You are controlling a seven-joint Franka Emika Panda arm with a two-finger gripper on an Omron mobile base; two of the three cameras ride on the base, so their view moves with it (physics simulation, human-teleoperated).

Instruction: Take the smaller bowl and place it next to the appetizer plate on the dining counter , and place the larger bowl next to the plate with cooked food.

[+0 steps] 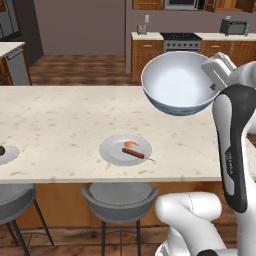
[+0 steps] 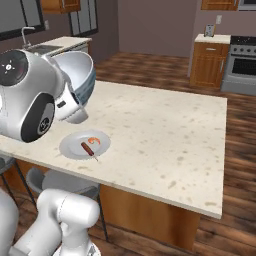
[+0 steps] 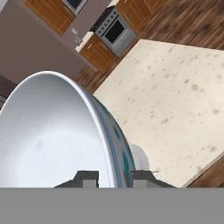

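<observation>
Right up against the lens, larger bowl (image 3: 57, 135) held by its rim, the gripper (image 3: 114, 178) pinched on that thin wall with one fingertip inside and one outside. Hanging high and tilted over the dining counter (image 1: 60, 125), mouth leaning toward the robot, well clear of the stone. Below and off to one side, plate with cooked food (image 1: 125, 150), sausage stick and orange piece on it, sitting near the counter's near edge. Far along that same edge, appetizer plate (image 1: 6, 154), cut off by the frame, only a dark ball showing. Biggest worry by the look of things: a narrow pinch on one side of a deep, heavy-looking bowl, so likely to swing or slip if hurried. Next worry: coming down tilted, landing on the rim or the foot's edge and rocking, maybe rolling. Also possible: lowering too close and clipping the plate, shoving it toward the stools (image 1: 120, 197) and off the lip. Opposite trap too: setting down too far away to count as next to the plate. Calls for levelling first, then a slow descent just beside the plate, with some margin kept from the counter's edge. Smaller bowl's whereabouts unknown from these angles.
</observation>
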